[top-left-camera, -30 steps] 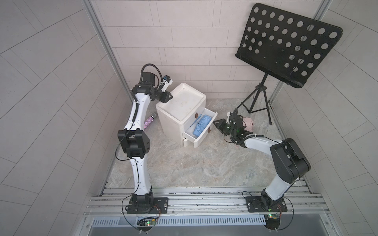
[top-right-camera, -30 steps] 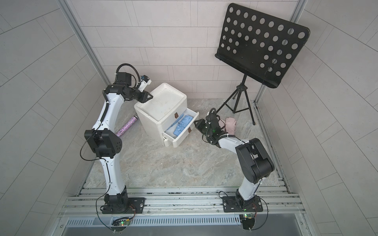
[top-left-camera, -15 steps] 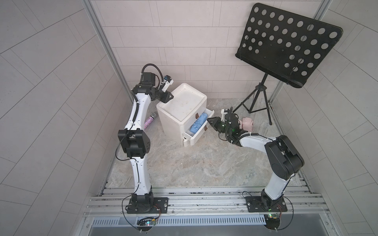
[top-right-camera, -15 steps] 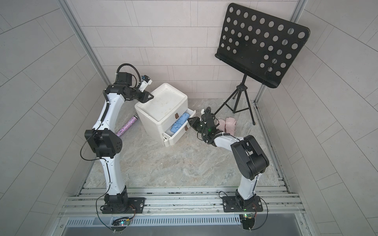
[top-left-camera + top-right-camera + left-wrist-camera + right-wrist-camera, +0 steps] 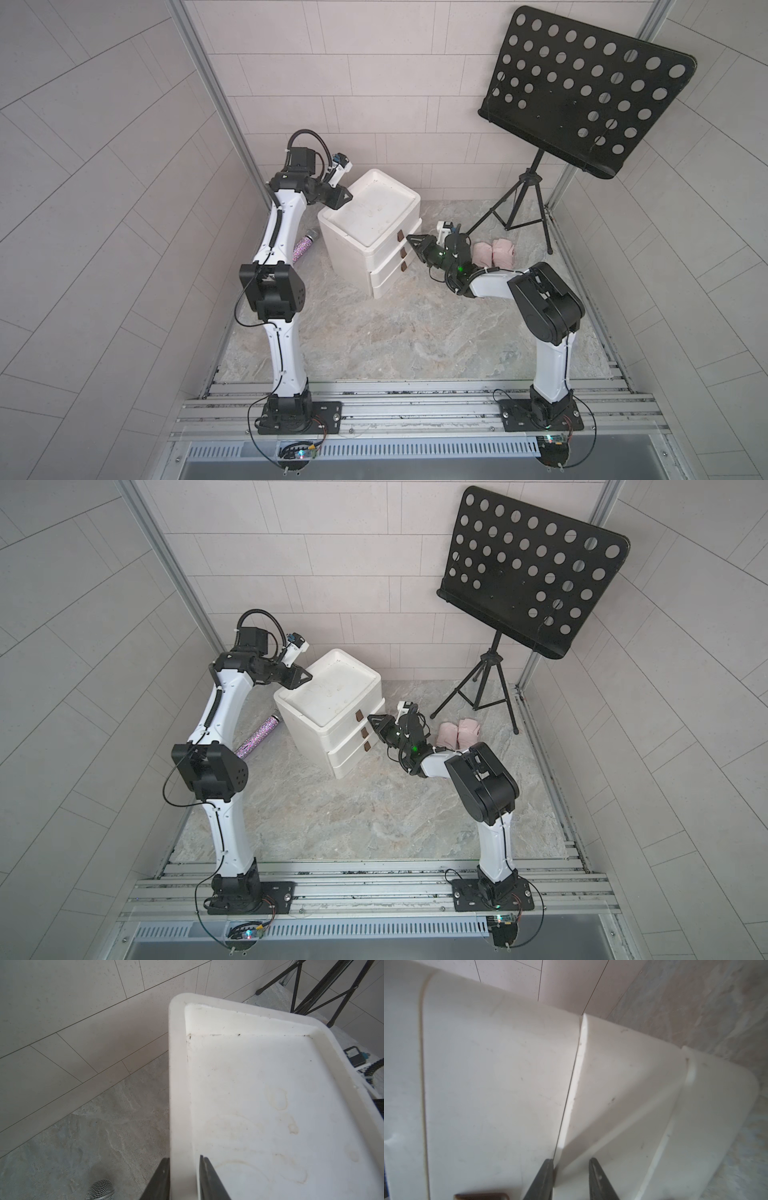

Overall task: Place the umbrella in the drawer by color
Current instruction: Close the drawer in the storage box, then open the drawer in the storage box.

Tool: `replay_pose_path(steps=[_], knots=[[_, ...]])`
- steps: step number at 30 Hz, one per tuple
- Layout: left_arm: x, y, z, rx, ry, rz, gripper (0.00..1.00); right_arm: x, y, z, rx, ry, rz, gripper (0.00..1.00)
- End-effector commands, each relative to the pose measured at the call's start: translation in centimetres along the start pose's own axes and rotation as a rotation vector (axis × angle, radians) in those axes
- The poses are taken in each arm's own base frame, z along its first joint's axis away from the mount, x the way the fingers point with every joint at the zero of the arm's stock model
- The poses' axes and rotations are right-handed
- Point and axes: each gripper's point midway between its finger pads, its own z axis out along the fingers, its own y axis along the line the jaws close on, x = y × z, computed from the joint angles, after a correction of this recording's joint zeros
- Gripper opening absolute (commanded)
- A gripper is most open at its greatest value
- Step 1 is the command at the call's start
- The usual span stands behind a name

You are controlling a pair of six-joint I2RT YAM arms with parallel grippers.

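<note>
The white drawer unit (image 5: 370,220) (image 5: 332,696) stands at the back with all three brown-handled drawers pushed in. My right gripper (image 5: 409,237) (image 5: 370,717) is at the drawer fronts (image 5: 623,1084), jaws (image 5: 571,1159) a little apart with nothing between them. My left gripper (image 5: 349,195) (image 5: 309,674) is shut on the unit's top rim (image 5: 180,1084), one finger on each side (image 5: 184,1158). A purple glittery microphone (image 5: 305,247) (image 5: 257,739) lies on the floor left of the unit. Two pink umbrellas (image 5: 494,253) (image 5: 459,733) lie behind my right wrist.
A black music stand (image 5: 582,87) (image 5: 528,567) on a tripod (image 5: 523,203) stands at the back right, its legs close to the pink umbrellas. Tiled walls close in the left, the back and the right. The stone floor (image 5: 415,332) lies in front of the unit.
The open drawer holding a blue umbrella has slid shut as my right gripper moved in against it. The blue umbrella no longer shows. My left gripper has stayed on the rim.
</note>
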Motion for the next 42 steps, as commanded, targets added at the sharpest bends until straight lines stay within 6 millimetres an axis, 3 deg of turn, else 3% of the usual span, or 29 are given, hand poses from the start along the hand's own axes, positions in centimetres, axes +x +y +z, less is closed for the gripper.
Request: replay_pose_path(steps=[1,4,11,19,26,35,42], knots=[[4.3,-5.3,2.9,0.226,0.147,-0.105,0.28,3.0,1.7,1.6,-0.106,0.095,0.069,0.32],[4.4,-5.2,2.7,0.216,0.150,-0.100,0.28,3.2,1.6,1.4,-0.107,0.096,0.069,0.33],[4.1,-4.5,2.4,0.197,0.137,-0.106,0.30,2.6,0.6,-1.8,-0.064,0.063,0.041,0.45],[4.0,-3.8,1.9,0.184,0.124,-0.122,0.35,3.1,-3.1,-5.0,0.004,0.039,0.057,0.59],[4.1,-3.7,1.8,0.184,0.125,-0.126,0.35,3.9,-6.3,-4.5,0.023,0.048,0.107,0.58],[4.3,-3.6,2.0,0.185,0.130,-0.130,0.35,4.6,-7.6,-3.3,0.002,0.057,0.130,0.57],[4.4,-3.5,2.1,0.183,0.134,-0.131,0.35,4.6,-7.6,-1.9,-0.042,0.062,0.145,0.56]])
